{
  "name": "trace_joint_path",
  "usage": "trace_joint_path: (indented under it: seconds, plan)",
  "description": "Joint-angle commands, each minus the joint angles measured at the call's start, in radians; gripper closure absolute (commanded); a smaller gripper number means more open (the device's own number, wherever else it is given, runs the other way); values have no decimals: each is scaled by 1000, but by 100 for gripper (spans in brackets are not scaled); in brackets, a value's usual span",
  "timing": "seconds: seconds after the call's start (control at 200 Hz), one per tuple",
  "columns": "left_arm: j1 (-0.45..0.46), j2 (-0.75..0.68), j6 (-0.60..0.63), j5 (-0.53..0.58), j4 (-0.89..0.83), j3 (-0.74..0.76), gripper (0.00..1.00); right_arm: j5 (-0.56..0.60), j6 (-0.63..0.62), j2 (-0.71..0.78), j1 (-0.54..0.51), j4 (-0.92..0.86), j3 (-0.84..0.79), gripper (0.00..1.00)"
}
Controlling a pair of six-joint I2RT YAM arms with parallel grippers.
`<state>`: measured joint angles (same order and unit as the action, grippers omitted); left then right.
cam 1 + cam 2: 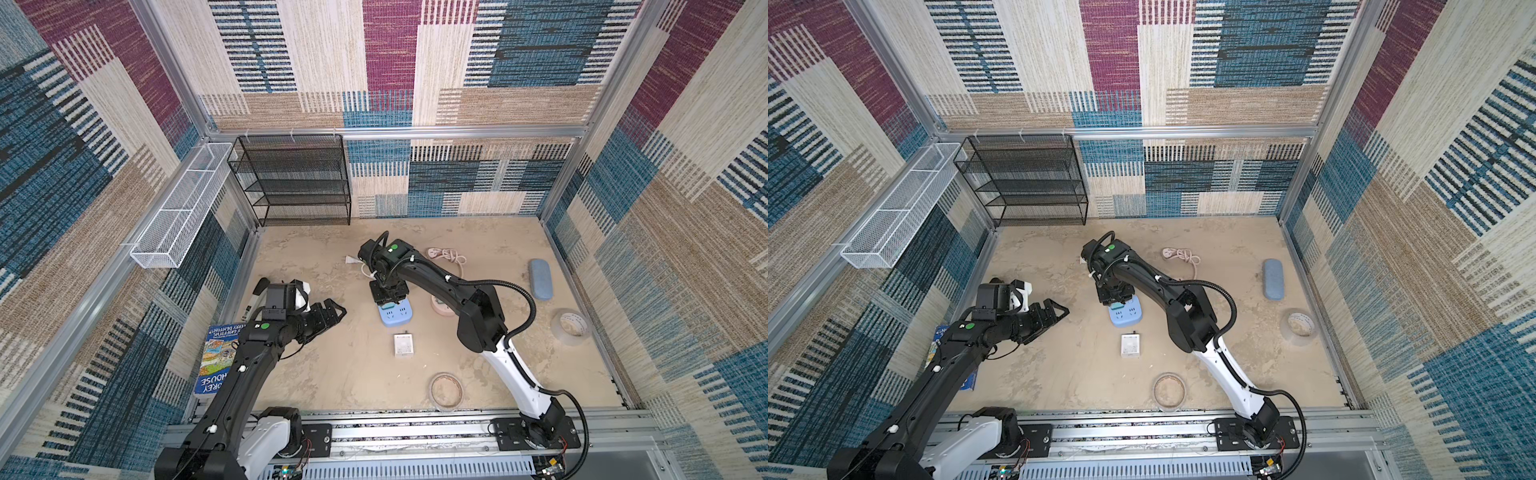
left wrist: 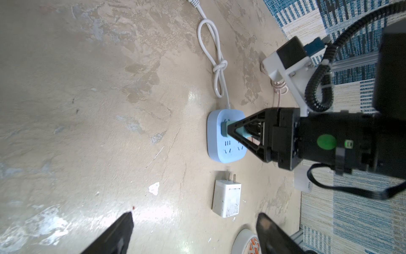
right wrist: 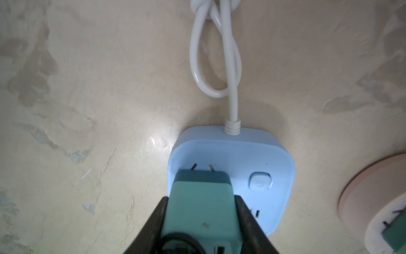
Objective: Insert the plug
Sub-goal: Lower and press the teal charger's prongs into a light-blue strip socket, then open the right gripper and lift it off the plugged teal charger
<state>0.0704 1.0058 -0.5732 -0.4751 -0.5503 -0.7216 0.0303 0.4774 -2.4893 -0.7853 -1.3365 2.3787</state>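
Teal plastic plug (image 3: pixel 198 217), clamped in the right gripper (image 3: pixel 201 199), shows prongs only partly inside the pale-blue square power strip (image 3: pixel 263 154); pressing home is left. Left gripper (image 2: pixel 195 214) gapes empty.

Bright, even light fills both top views, whose edges bow. In the wrist views glare gleams on the bench (image 2: pixel 193 96); close foreground blurs.
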Motion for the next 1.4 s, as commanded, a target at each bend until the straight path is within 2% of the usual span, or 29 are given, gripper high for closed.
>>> trace_joint_path:
  seconds: [0.0, 0.105, 0.326, 0.581, 0.826, 0.956, 1.112, 1.192, 1.307, 1.397]
  plan:
    - [1, -1, -5, 5, 4, 3, 8, 69, 44, -41, 29, 39, 15, 100]
    - [0, -2, -5, 0, 5, 3, 7, 84, 55, -40, 47, 35, 30, 98]
    - [2, -11, -6, -6, 4, 5, 7, 55, 58, -34, 50, 29, 40, 67]
    - [2, -15, -5, -7, 1, 2, 7, 31, 46, 11, 51, 29, 66, 46]
    - [2, -21, -4, -1, -3, 1, 6, 29, 38, 48, 51, 27, 70, 30]
    - [2, -23, -2, -1, -3, -2, 6, 53, 36, 93, 49, 15, 59, 27]
    - [2, -23, -1, 3, -3, -5, 5, 114, 58, 275, 34, 119, -152, 28]
    - [3, -25, 1, 4, -4, -8, 5, 141, 79, 419, 19, 228, -350, 30]
    - [4, -25, 3, 7, -2, -15, 5, 167, 95, 670, -15, 486, -698, 32]
    - [9, -20, 1, 6, 6, -15, 5, 139, 143, 814, -20, 605, -904, 32]
